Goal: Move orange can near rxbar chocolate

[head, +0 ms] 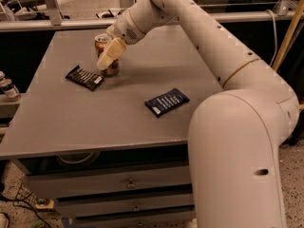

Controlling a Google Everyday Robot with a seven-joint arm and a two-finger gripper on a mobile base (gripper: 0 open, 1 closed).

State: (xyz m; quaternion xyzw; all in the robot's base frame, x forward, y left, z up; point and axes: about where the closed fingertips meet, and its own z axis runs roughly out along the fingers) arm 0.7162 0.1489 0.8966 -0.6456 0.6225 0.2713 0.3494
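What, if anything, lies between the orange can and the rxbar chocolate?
Nothing visible does. The orange can stands upright at the gripper, close beside the rxbar chocolate, with only a strip of table between them. The blue wrapper lies well away from both.

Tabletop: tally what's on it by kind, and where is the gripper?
Drink cans: 1, the orange can
Snack bar wrappers: 2, the rxbar chocolate and the dark blue wrapper
Total: 3
The gripper is at the orange can, which stands just right of the rxbar chocolate.
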